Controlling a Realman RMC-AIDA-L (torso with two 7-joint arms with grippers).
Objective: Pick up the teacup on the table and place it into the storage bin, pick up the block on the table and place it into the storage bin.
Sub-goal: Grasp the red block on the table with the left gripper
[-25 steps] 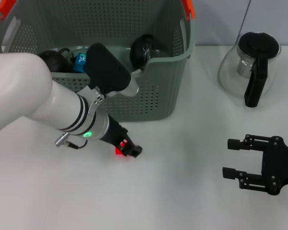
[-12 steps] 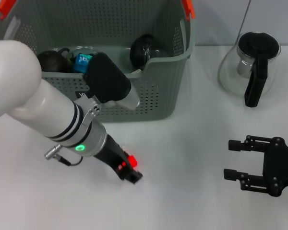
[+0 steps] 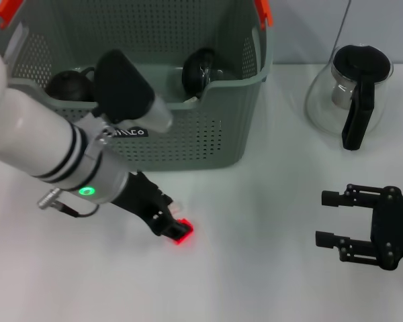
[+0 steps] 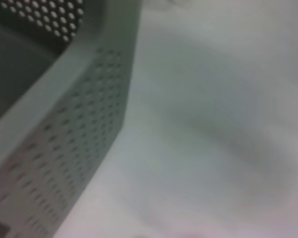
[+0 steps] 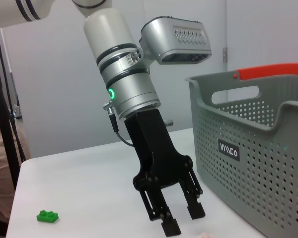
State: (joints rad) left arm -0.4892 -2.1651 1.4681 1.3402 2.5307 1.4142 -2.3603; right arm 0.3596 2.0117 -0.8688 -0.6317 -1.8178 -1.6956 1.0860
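White table (image 3: 255, 268): red block (image 3: 183, 236) at left pincer (image 3: 166, 225) tips.

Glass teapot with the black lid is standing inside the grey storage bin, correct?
No. The glass teapot stands on the table, outside the storage bin and off its right side. The black lid is right. The head view shows it.
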